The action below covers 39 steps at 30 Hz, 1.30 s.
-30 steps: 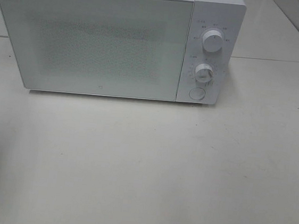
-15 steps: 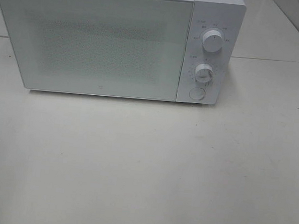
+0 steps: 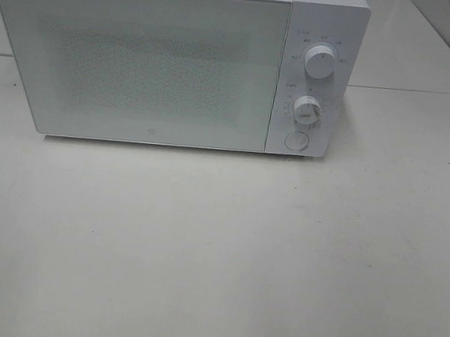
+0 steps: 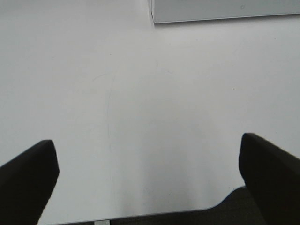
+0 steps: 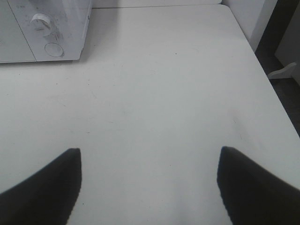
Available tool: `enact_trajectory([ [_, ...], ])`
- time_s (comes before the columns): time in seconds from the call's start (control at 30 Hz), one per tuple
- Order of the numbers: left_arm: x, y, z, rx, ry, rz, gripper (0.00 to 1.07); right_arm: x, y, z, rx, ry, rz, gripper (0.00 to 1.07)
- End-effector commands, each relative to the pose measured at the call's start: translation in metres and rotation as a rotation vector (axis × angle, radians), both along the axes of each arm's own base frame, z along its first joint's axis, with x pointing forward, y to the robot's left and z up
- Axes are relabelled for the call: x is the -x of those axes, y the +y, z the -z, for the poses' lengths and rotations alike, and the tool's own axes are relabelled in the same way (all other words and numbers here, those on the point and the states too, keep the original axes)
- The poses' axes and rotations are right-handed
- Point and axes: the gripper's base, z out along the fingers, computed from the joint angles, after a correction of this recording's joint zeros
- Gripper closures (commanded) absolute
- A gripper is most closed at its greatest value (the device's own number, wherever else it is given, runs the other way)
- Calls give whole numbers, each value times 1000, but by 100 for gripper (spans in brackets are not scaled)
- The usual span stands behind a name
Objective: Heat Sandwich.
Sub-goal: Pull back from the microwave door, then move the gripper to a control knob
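Exterior high view: toward the back left of the pale table [image 3: 216, 256], a white microwave oven [image 3: 172, 62], front turned to the camera. Leftmost on it, the wide door [image 3: 122, 77], shut, its pane frosted and speckled, nothing behind it to be made out. Right of the door, a narrow control strip with an upper knob [image 3: 320, 63], a lower knob [image 3: 306, 109] under it, and a round button [image 3: 295, 140] lowest of all.

Sandwich: seen in none of the three views, so where it is cannot be told.

Left wrist view: left gripper [image 4: 149, 152] over the table close to its near edge. Two dark fingers [image 4: 28, 180] spread fully wide, only tabletop between them, nothing held or touched. Well ahead of them, a lower corner of the microwave oven. Beyond the table's edge, a patch of dark floor [image 4: 253, 208].

Right wrist view: right gripper [image 5: 149, 157] likewise over the table, dark fingers [image 5: 255, 187] set wide apart, gripping nothing. Ahead and off to one side, the control end of the microwave oven, with one knob and the round button in sight, well apart from the fingers. On the other side, the table's far edge, and past it a small white shape [image 5: 283, 72] on the dark floor, too unclear to name.
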Motion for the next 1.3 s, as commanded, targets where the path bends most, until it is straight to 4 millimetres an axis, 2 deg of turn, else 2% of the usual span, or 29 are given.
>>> enact_trajectory([
  [0.03,5,0,0,11,-30,-7,5,4,0,0,5,-29,7,31],
  [0.37,31,2,0,18,-203,-8,5,4,0,0,6,-29,6,31],
  [1.3,30,1,-1,18,-197,-7,5,2,0,0,6,-20,7,31],
])
